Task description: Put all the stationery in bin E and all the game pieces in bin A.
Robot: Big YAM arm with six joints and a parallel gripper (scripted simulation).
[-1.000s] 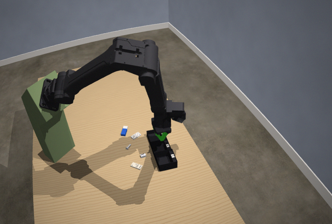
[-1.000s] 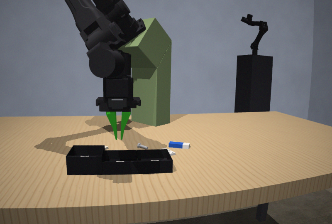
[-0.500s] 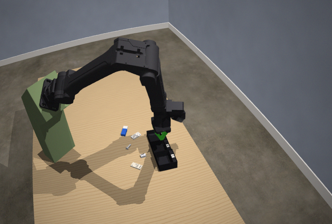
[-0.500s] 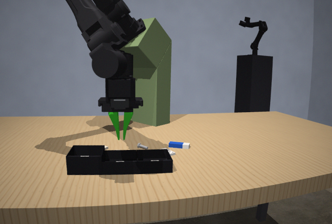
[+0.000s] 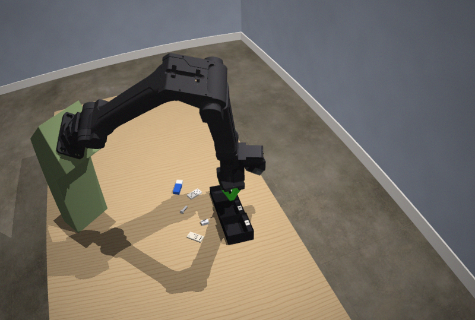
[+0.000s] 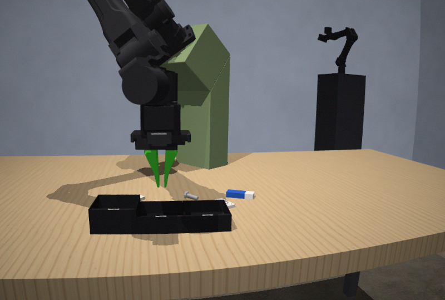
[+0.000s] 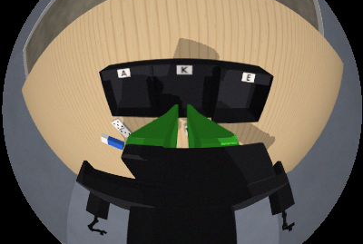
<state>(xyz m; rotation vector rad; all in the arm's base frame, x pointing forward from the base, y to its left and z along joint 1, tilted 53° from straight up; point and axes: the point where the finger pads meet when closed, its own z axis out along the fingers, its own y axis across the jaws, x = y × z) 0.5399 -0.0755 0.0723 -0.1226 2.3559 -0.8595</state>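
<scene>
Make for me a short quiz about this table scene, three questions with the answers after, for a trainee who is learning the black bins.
1. Which letter marks the middle one of the three joined black plastic-looking bins?
A) A
B) K
C) E

2. True or false: the blue-and-white rectangular eraser lies inside a bin.

3. Fill in the letter: the bin with the tallest walls is marked ____.

Key: 1. B; 2. false; 3. E
</scene>
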